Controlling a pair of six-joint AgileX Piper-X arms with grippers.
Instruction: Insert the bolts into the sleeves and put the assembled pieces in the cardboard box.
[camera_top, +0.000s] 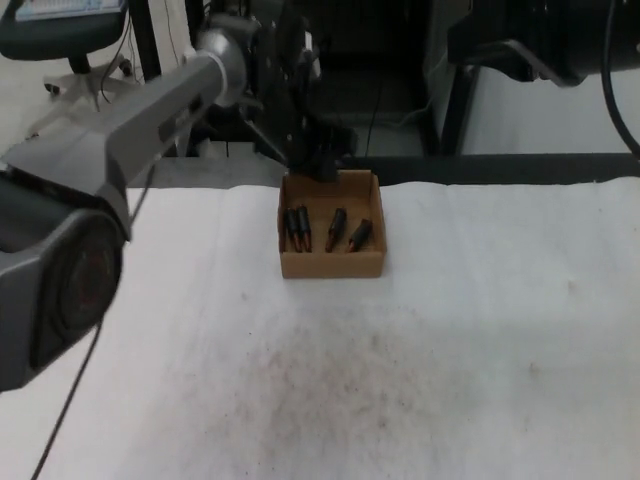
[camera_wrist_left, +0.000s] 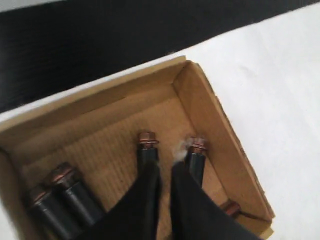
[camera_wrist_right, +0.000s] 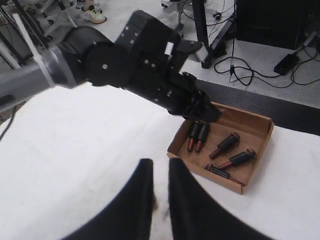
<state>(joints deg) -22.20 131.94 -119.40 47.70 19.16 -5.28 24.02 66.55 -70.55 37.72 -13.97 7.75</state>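
Note:
The cardboard box (camera_top: 332, 265) stands at the far middle of the white bench and holds several dark sleeves with copper-headed bolts in them (camera_top: 299, 228). My left gripper (camera_top: 322, 165) hangs over the box's far edge, fingers slightly apart with nothing between them. In the left wrist view its tips (camera_wrist_left: 165, 167) sit just above two assembled pieces (camera_wrist_left: 147, 147), with the box wall (camera_wrist_left: 210, 115) beside them. My right gripper (camera_wrist_right: 160, 167) is high over the bare cloth, slightly open and empty, well away from the box (camera_wrist_right: 250, 117) and the left gripper (camera_wrist_right: 207, 114).
White cloth (camera_top: 450, 340) covers the bench, with a faint dirty patch near the middle front. A black strip (camera_top: 500, 165) runs along the far edge behind the box. Chairs, cables and stands fill the floor beyond.

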